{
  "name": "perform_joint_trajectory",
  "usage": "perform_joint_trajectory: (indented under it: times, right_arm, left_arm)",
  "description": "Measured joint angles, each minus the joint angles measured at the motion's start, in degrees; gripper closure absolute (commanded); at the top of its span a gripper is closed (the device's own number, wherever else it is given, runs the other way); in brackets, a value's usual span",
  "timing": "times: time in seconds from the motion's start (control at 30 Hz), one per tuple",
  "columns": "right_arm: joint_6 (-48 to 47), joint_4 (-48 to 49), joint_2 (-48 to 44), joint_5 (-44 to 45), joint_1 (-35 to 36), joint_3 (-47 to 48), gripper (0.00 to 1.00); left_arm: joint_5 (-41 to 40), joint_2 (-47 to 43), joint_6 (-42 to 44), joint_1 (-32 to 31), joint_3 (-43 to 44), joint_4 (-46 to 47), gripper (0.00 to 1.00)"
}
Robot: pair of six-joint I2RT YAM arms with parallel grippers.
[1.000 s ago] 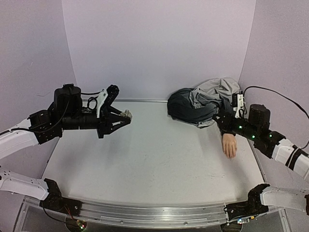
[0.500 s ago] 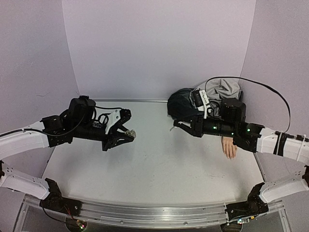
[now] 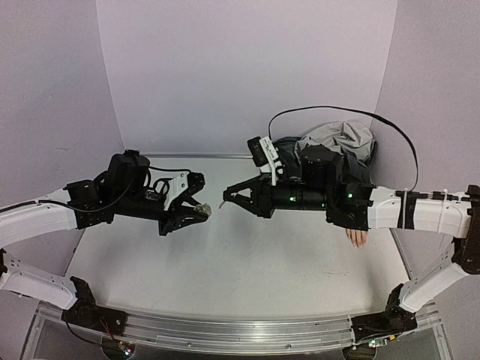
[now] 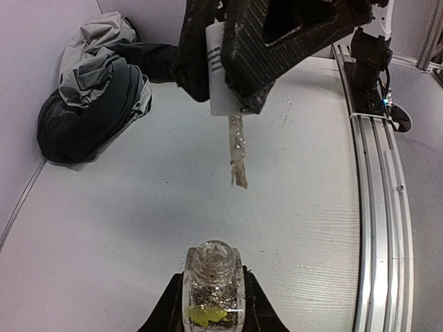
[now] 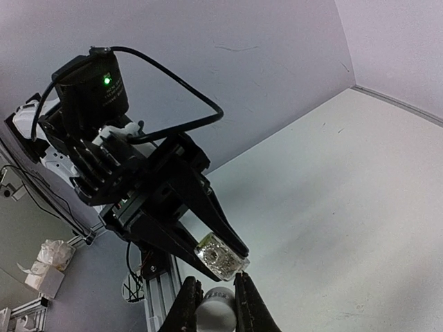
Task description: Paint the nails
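Two firm grips: left end effector [image 4: 211, 315] clamping the open polish bottle [image 4: 213, 273], right end effector [image 5: 216, 304] the brush cap [image 4: 220, 76]. Centre bristles [image 4: 239, 176] on bottle mouth; dip slowly.

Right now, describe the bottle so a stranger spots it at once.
Above the white table, left of centre, the left gripper is shut on it. It is a small clear bottle, neck open, glitter and a yellow fleck inside; the brush facing it, in the right gripper, is thin and white-capped.

Soft, even light; faint shadows.
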Motion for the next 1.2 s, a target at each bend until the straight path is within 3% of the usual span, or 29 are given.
perform_joint_trajectory:
  times: [1.2]
  right_arm:
    - [-1.1, 1.0, 6.0, 0.2, 2.5, 5.3, 1.0]
  left_arm:
    - [0.0, 0.5, 0.0, -0.6, 0.0, 0.0, 1.0]
